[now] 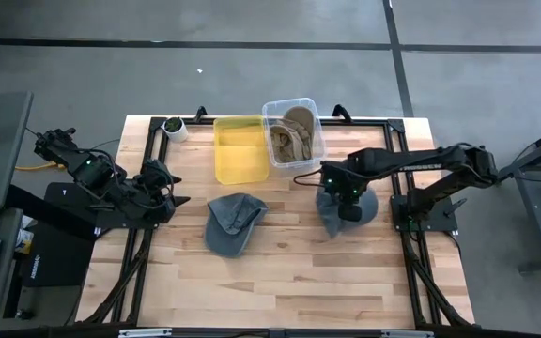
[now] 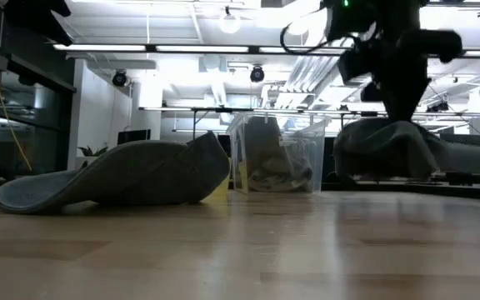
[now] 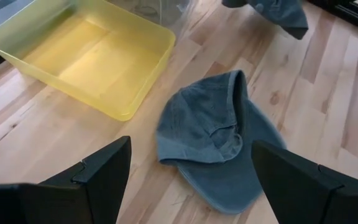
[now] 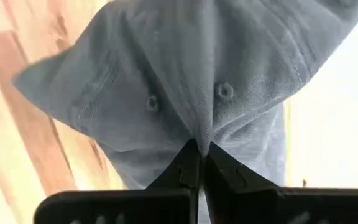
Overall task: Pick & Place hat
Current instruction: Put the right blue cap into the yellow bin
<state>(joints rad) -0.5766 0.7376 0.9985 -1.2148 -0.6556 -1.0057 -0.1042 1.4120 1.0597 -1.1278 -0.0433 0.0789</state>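
Two blue-grey caps are in view. One cap lies on the wood at the table's middle, resting on its brim and crown, and shows ahead of my left gripper. My left gripper waits open at the table's left side, apart from it. The second cap hangs under my right gripper toward the table's right, clear of the table. My right gripper is shut on this cap. My right gripper pinches a raised fold of the cap's crown between its two fingers, with an eyelet on either side of the fold. The fingers come from above, pointing down. The cap hangs below them, lifted clear of the table.
A yellow bin and a clear bin holding tan caps stand side by side at the table's far middle. A small white cup sits at the far left corner. Bare wood stretches along the near half.
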